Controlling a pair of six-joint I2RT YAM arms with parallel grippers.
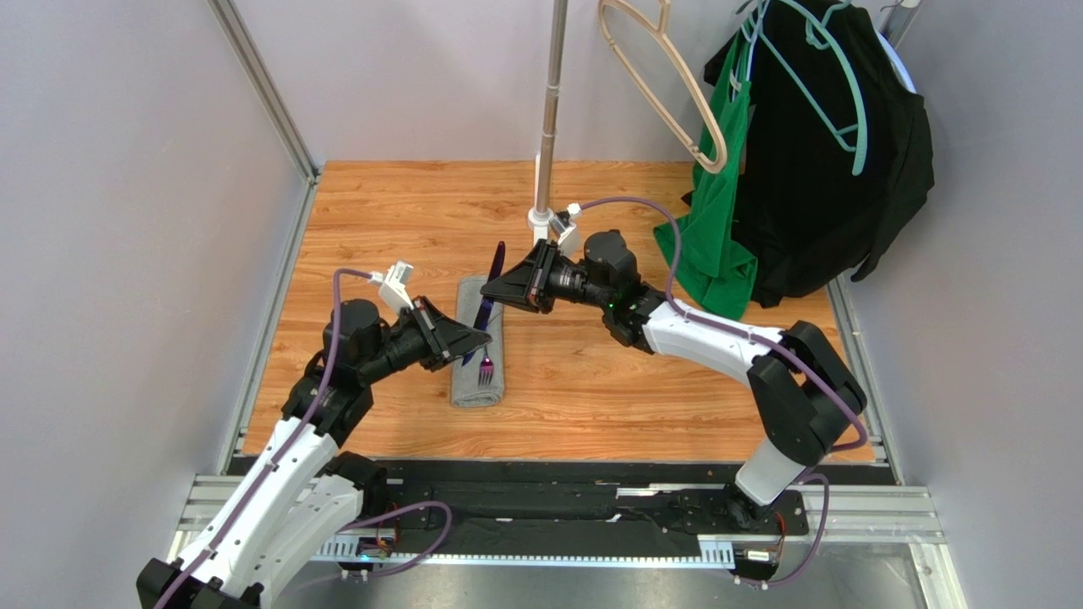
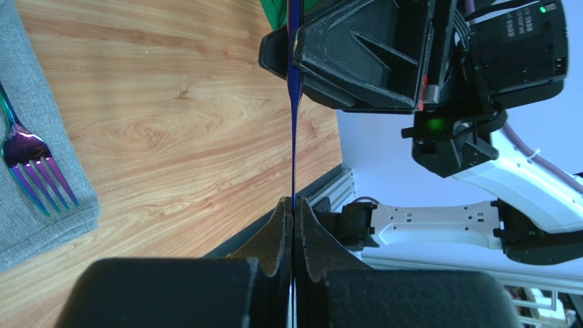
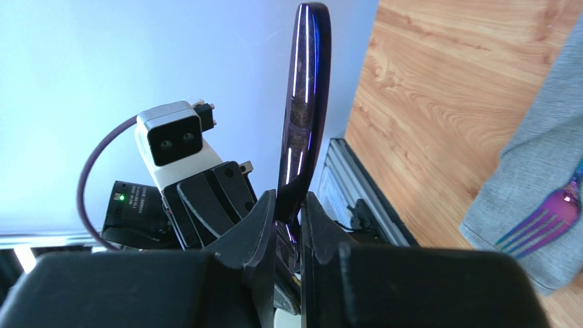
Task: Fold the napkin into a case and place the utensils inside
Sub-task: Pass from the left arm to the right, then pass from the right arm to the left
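Top view: the case (image 1: 473, 388) lies folded on the tabletop (image 1: 610, 381) with the fork (image 1: 484, 368) resting on it. The purple utensil (image 1: 498, 260) is held above it between the left fingers (image 1: 473, 340) and the right fingers (image 1: 493, 294), probably a handover to re-aim it for the case.
Left wrist: the left fingers are clamped tight on the purple utensil's thin edge.
Right wrist: the right fingers are pinched narrowly around the same piece, its broad rounded end jutting beyond. The fork and case lie off to the side.

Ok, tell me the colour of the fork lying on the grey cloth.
Iridescent: purple fork shading to blue-green at the tines; clearest in the left wrist view.
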